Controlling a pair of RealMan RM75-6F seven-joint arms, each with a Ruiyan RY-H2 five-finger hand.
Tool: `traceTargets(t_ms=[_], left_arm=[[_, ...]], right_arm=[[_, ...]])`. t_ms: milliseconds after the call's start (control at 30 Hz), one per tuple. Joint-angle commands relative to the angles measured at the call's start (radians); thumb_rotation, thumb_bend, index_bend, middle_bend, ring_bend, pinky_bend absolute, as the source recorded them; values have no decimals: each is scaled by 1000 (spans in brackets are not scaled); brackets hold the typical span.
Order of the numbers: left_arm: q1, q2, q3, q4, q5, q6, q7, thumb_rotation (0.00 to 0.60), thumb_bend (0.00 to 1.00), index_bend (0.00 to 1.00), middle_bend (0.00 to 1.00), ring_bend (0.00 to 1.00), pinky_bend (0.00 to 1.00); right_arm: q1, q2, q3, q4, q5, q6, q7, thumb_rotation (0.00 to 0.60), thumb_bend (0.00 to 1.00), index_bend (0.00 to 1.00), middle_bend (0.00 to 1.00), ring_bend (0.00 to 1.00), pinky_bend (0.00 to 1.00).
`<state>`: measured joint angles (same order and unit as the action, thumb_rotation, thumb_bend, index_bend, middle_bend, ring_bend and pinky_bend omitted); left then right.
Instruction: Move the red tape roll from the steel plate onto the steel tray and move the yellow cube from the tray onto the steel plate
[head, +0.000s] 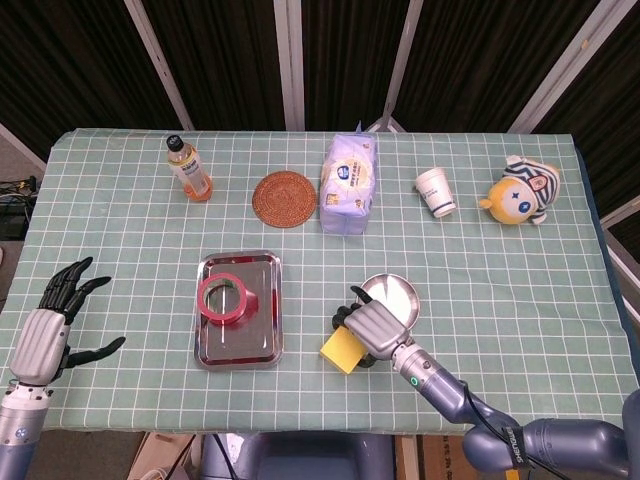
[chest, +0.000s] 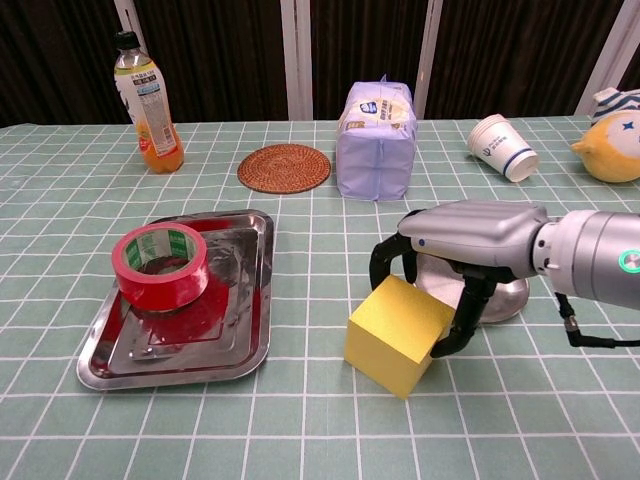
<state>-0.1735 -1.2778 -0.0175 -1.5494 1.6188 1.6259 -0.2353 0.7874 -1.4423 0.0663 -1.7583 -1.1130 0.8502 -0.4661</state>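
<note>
Chest view: one yellow cube (chest: 396, 334), one red tape roll (chest: 160, 265).

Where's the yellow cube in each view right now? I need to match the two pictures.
Head view: cube low centre, on the cloth right of the tray, under the right hand.
Chest view: cube lower centre-right, the right hand curled over its top.
Shared landmark: the steel plate just behind the cube.
</note>
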Motion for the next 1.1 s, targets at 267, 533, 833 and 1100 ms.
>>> traceTargets(t_ms=[267, 533, 833, 1100], left_arm=[[5, 4, -6, -4, 4, -2, -12, 600, 0, 212, 0, 0, 66], [9, 6, -15, -4, 2, -3, -19, 600, 0, 214, 0, 0, 65], [16, 7, -25, -1, 1, 8, -23, 600, 0, 215, 0, 0, 72], [28, 8, -28, -12, 8, 24, -12, 600, 0, 217, 0, 0, 83]], right_arm=[[-5, 4, -15, -18, -5, 24, -15, 600, 150, 542, 336, 360, 0], [-8, 53, 19, -53, 14, 54, 12, 600, 150, 566, 341, 367, 0], [9, 132, 85, -7, 96, 43, 63, 600, 150, 566, 341, 367, 0], [18, 167, 77, 103, 175, -37, 109, 600, 153, 566, 341, 367, 0]])
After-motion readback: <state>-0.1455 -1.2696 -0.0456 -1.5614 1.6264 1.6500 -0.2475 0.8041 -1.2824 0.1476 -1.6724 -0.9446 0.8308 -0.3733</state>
